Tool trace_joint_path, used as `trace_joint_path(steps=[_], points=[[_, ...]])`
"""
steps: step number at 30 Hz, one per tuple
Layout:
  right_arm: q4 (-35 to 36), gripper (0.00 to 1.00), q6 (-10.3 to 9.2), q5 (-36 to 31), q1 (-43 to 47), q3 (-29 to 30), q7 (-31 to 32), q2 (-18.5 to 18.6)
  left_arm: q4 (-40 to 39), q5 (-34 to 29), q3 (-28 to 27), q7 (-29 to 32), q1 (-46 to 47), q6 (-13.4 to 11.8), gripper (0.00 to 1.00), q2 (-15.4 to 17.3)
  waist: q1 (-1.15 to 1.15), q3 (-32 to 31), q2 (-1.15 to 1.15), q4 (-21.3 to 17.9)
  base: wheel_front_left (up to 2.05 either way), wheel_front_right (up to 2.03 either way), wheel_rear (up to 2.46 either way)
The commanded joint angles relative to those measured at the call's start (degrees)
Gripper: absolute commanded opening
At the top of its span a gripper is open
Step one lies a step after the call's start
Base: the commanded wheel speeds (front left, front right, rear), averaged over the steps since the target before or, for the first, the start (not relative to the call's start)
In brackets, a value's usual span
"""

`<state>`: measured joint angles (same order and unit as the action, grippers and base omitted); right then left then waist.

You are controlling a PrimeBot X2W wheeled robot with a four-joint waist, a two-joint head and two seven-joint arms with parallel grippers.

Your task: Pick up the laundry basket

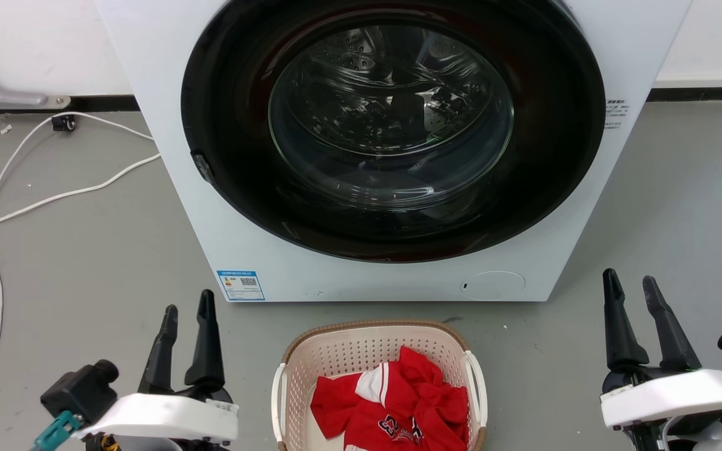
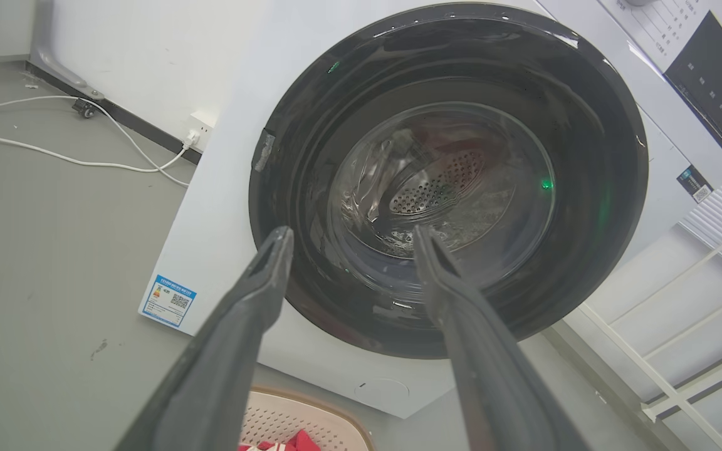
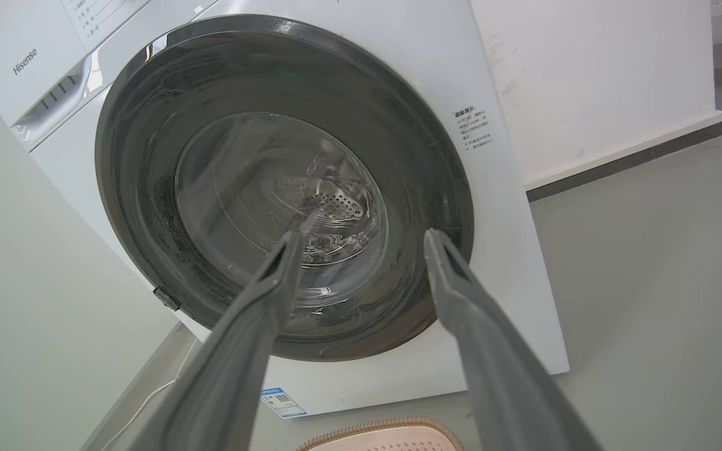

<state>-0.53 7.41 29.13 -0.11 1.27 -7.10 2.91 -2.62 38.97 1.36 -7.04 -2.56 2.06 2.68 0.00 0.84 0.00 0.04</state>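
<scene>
Approach stage: left gripper (image 1: 188,304) and right gripper (image 1: 629,279), fingers apart and empty, flank the laundry basket (image 1: 373,326) (red clothes (image 1: 398,407) inside), so next should come a drop onto its handles (image 1: 480,388).

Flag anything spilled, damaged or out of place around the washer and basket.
Nothing spilled or damaged. The laundry basket stands upright on the floor before the closed washing machine, the red garment inside it. The only untidy thing is a white cable trailing loose across the floor at the left.
</scene>
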Motion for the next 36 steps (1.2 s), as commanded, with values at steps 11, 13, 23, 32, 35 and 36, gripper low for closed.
trace_joint_path(steps=[11, 13, 23, 32, 35, 36], points=[[-0.8, 1.0, 0.11, -10.3, 1.1, -1.3, -2.3, 0.1, -1.8, -13.3, 4.2, -2.3, -0.8, -0.5, 1.0, 0.2, 0.0, 0.1, 0.0, 0.0, 0.0, 0.0, 0.0], [-1.9, 1.0, 0.11, -12.2, 1.3, -1.0, -2.8, 0.1, -1.6, -16.4, 5.3, -2.9, -1.3, -0.6, 1.0, 0.5, 0.0, 0.0, 0.0, -0.1, 0.0, 0.0, 0.0], [-2.1, 1.0, 0.11, -18.3, 1.7, -1.6, -4.2, 0.0, -0.8, -23.1, 8.4, -4.2, -1.7, -3.0, 1.0, 2.1, 0.0, 0.0, 0.0, -0.1, 0.0, 0.0, 0.0], [-1.8, 1.0, 0.07, -23.4, 2.3, -2.4, -5.3, 0.0, -0.4, -28.0, 11.6, -5.3, -1.9, -5.3, 1.0, 3.7, 0.0, -0.1, 0.0, 0.0, 0.0, 0.0, 0.0], [-1.9, 1.0, 0.07, -25.0, 2.5, -2.6, -5.6, 0.0, -0.3, -29.4, 12.5, -5.6, -2.1, -5.9, 1.0, 4.3, 0.0, -0.2, 0.0, 0.0, 0.0, 0.0, 0.0], [-1.9, 1.0, 0.07, -25.4, 2.6, -2.6, -5.7, 0.0, -0.2, -29.9, 12.8, -5.7, -2.1, -6.1, 1.0, 4.5, 0.0, -0.2, 0.0, 0.0, 0.0, 0.0, 0.0]])
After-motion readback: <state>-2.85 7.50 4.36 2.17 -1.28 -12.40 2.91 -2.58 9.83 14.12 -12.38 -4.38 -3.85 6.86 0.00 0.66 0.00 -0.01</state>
